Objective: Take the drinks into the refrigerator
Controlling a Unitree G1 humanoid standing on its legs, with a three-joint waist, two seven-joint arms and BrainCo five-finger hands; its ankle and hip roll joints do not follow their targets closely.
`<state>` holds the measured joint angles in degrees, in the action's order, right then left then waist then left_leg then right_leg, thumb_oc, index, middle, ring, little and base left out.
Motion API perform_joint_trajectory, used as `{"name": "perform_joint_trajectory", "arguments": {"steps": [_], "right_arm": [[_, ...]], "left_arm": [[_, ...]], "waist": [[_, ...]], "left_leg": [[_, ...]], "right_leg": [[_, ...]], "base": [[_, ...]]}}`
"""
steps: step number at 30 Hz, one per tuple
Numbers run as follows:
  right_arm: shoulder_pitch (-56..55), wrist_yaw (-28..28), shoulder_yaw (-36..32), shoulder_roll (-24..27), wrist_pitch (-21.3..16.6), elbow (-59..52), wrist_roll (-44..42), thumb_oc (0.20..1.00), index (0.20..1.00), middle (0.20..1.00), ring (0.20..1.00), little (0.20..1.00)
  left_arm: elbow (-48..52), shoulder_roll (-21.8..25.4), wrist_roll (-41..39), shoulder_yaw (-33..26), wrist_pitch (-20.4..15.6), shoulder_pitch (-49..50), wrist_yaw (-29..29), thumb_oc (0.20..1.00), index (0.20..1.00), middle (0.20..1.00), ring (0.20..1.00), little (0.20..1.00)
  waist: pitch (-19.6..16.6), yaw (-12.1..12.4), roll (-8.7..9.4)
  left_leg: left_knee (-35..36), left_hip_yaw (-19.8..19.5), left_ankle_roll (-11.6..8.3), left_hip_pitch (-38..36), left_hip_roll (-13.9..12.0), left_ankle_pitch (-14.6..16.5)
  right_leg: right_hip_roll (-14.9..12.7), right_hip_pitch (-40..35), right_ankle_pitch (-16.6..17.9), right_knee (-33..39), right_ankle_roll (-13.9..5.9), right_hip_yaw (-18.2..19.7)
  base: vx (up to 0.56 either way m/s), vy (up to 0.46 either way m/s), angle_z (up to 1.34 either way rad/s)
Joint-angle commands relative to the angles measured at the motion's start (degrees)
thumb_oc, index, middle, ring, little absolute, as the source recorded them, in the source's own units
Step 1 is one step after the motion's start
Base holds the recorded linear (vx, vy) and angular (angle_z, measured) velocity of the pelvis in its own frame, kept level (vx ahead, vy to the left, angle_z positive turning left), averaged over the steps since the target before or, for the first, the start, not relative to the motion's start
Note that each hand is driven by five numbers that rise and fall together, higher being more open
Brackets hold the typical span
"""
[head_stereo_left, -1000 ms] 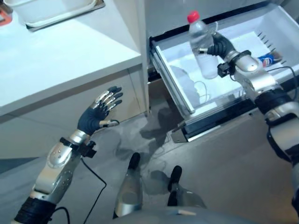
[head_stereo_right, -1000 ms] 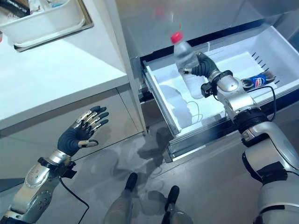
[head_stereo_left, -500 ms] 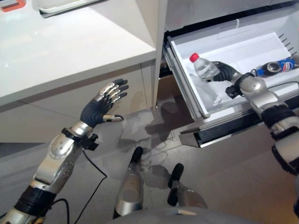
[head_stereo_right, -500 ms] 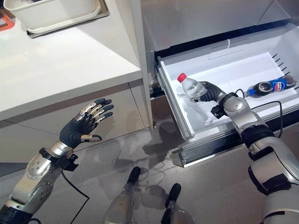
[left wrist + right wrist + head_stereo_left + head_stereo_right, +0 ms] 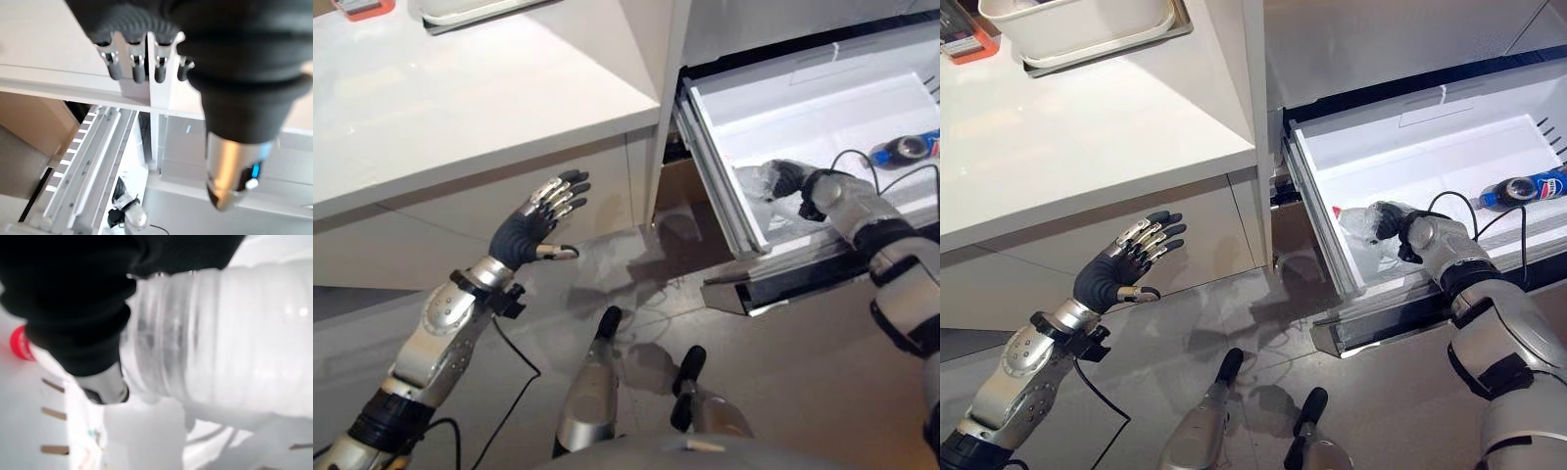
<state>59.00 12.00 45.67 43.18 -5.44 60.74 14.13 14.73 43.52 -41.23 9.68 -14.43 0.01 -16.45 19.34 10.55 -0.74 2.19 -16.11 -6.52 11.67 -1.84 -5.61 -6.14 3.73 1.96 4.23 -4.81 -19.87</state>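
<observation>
Clear ribbed bottle (image 5: 1363,223) – red cap (image 5: 19,343); white drawer (image 5: 1449,157); dark cola bottle (image 5: 1518,188) – blue label.

The right hand (image 5: 1393,221) sits low inside the open drawer (image 5: 1430,147), curled round the clear water bottle (image 5: 1361,223), with the drawer's front wall just beside it on the near side. Beyond the hand the white drawer floor lies bare, up to a dark soda bottle (image 5: 1523,186) lying well off to its right. The left hand (image 5: 536,223) hovers with fingers spread in free air above the floor, level with the white counter's top, the cabinet front just ahead.
</observation>
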Motion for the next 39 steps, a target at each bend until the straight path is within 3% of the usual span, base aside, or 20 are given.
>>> {"name": "perform_joint_trajectory", "arguments": {"steps": [1,4,5,6,19,20,21,25,26,27,28,31,32,34,36,39], "right_arm": [[0.4,0.1,3.8,-0.9,-4.0,-5.5,1.8,0.200,0.200,0.200,0.200,0.200],[0.2,0.0,3.1,-0.9,-3.9,-5.9,1.7,0.200,0.200,0.200,0.200,0.200],[0.2,0.0,2.8,-0.8,-3.9,-6.1,1.5,0.790,0.790,0.790,0.790,0.790],[0.3,0.0,2.5,-0.7,-3.8,-6.2,1.6,1.000,1.000,1.000,1.000,1.000],[2.9,-0.5,1.6,1.0,-4.0,-10.8,0.6,1.000,1.000,1.000,1.000,1.000],[3.6,-1.4,0.3,5.0,-4.5,-16.9,-0.4,1.000,1.000,1.000,1.000,1.000],[3.6,-1.4,0.2,5.1,-4.4,-17.1,-0.4,1.000,1.000,1.000,1.000,1.000],[2.6,-1.7,-4.2,15.8,-5.4,-30.1,-2.4,1.000,1.000,1.000,1.000,1.000],[1.6,-2.5,-7.0,19.7,-5.8,-34.3,-2.7,1.000,1.000,1.000,1.000,1.000],[-4.3,-4.9,-13.8,25.7,-7.5,-40.5,-2.1,1.000,1.000,1.000,1.000,1.000],[-5.1,-4.9,-14.7,25.8,-7.4,-40.8,-2.0,1.000,1.000,1.000,1.000,1.000],[-19.4,-7.6,-31.1,31.6,-8.7,-48.1,-2.1,1.000,1.000,1.000,1.000,1.000],[-22.7,-8.0,-34.3,32.2,-9.4,-49.6,-1.8,1.000,1.000,1.000,1.000,1.000],[-38.7,-7.8,-48.7,32.8,-9.6,-54.3,-0.7,1.000,1.000,1.000,1.000,1.000],[-51.5,-7.2,-58.8,30.8,-9.8,-56.8,1.7,1.000,1.000,1.000,1.000,1.000],[-61.4,-5.1,-64.4,28.3,-9.6,-56.7,3.9,1.000,1.000,1.000,1.000,1.000]], "left_arm": [[6.3,-2.3,2.1,-2.6,-2.6,0.0,0.0,1.000,1.000,1.000,1.000,1.000],[6.3,-2.7,2.3,-3.0,-2.5,0.1,0.1,1.000,1.000,1.000,1.000,1.000],[6.3,-2.7,2.4,-3.1,-2.5,0.1,0.1,1.000,1.000,1.000,1.000,1.000],[6.3,-2.7,2.5,-3.4,-2.5,0.2,0.1,1.000,1.000,1.000,1.000,1.000],[6.6,-3.0,2.6,-5.4,-2.2,1.7,0.0,1.000,1.000,1.000,1.000,1.000],[6.5,-3.0,2.3,-6.2,-2.0,2.1,0.0,1.000,1.000,1.000,1.000,1.000],[6.5,-2.9,2.3,-6.2,-2.0,2.0,0.0,1.000,1.000,1.000,1.000,1.000],[6.2,-2.5,2.7,-7.5,-1.6,2.5,-0.4,1.000,1.000,1.000,1.000,1.000],[6.2,-2.5,2.7,-8.3,-1.6,2.8,-0.4,1.000,1.000,1.000,1.000,1.000],[6.2,-2.9,2.8,-9.6,-1.6,3.7,-0.7,1.000,1.000,1.000,1.000,1.000],[6.2,-2.7,2.8,-9.4,-1.6,3.5,-0.7,1.000,1.000,1.000,1.000,1.000],[6.2,-3.2,3.0,-11.4,-1.5,5.2,-0.9,1.000,1.000,1.000,1.000,1.000],[6.4,-3.4,2.8,-12.2,-1.5,5.8,-1.3,1.000,1.000,1.000,1.000,1.000],[6.8,-3.4,3.0,-13.9,-1.3,7.8,-1.5,1.000,1.000,1.000,1.000,1.000],[7.1,-3.7,3.5,-15.5,-1.0,9.5,-1.8,1.000,1.000,1.000,1.000,1.000],[7.6,-4.2,4.3,-16.2,-0.7,10.5,-1.9,1.000,1.000,1.000,1.000,1.000]], "waist": [[0.9,-1.3,-0.07],[0.9,-1.2,0.17],[0.9,-1.2,0.27],[0.8,-1.3,0.34],[0.1,-2.0,1.45],[-0.1,-2.4,1.86],[-0.1,-2.5,1.83],[-0.7,-3.8,2.67],[-0.9,-4.4,2.94],[-1.3,-5.7,3.37],[-1.3,-5.5,3.49],[-2.1,-7.5,3.94],[-2.4,-8.3,4.05],[-2.8,-9.4,4.62],[-3.2,-10.2,4.98],[-3.3,-10.4,5.17]], "left_leg": [[2.5,2.0,3.69,-4.3,2.5,2.0],[2.4,1.9,3.68,-4.6,2.5,2.4],[2.4,1.9,3.71,-4.7,2.4,2.5],[2.5,1.9,3.78,-4.5,2.5,2.2],[2.5,2.6,4.14,-5.6,2.2,3.0],[2.3,3.0,4.03,-6.3,1.9,3.5],[2.4,2.9,4.09,-6.1,2.0,3.2],[2.2,3.2,3.95,-6.7,1.9,3.7],[2.2,3.5,4.00,-7.0,1.8,3.8],[2.0,4.1,3.98,-7.6,1.6,4.6],[2.0,3.9,4.04,-7.4,1.7,4.3],[1.7,4.3,4.25,-7.6,1.7,4.9],[1.6,4.5,4.30,-7.7,1.7,5.1],[1.6,5.2,4.53,-8.1,1.7,5.6],[1.5,5.6,4.73,-8.3,1.8,6.0],[1.4,6.3,4.94,-8.7,1.7,6.4]], "right_leg": [[2.4,3.0,-7.0,-7.6,2.46,-0.3],[2.5,2.5,-7.4,-7.7,2.60,-0.5],[2.5,2.4,-7.4,-7.7,2.61,-0.5],[2.5,2.5,-7.1,-7.5,2.56,-0.6],[2.7,1.9,-7.3,-7.7,2.60,0.0],[2.8,1.3,-7.7,-7.8,2.61,0.1],[2.7,1.4,-7.4,-7.7,2.56,0.0],[2.8,0.5,-7.6,-7.4,2.63,0.0],[2.8,0.3,-7.6,-7.3,2.61,0.2],[2.9,-0.3,-7.8,-7.2,2.53,0.5],[2.9,-0.2,-7.5,-7.1,2.48,0.4],[3.0,-0.5,-7.5,-6.9,2.36,0.7],[3.0,-0.5,-7.5,-6.8,2.32,0.9],[3.1,-0.7,-7.6,-6.7,2.25,1.4],[3.2,-0.6,-7.5,-6.5,2.14,2.1],[3.3,-0.7,-7.4,-6.4,2.04,2.9]], "base": [[0.00,-0.022,0.07],[0.00,-0.014,0.07],[-0.01,-0.001,0.07],[0.00,0.000,0.06],[0.00,0.001,0.00],[0.00,0.000,0.00],[0.00,0.000,0.00],[0.00,0.000,0.00],[0.05,0.012,0.02],[0.03,0.019,0.01],[0.03,0.012,0.03],[0.01,0.009,0.02],[0.01,0.040,-0.04],[0.02,0.042,-0.16],[0.03,0.043,-0.24],[0.01,0.038,-0.38]]}}
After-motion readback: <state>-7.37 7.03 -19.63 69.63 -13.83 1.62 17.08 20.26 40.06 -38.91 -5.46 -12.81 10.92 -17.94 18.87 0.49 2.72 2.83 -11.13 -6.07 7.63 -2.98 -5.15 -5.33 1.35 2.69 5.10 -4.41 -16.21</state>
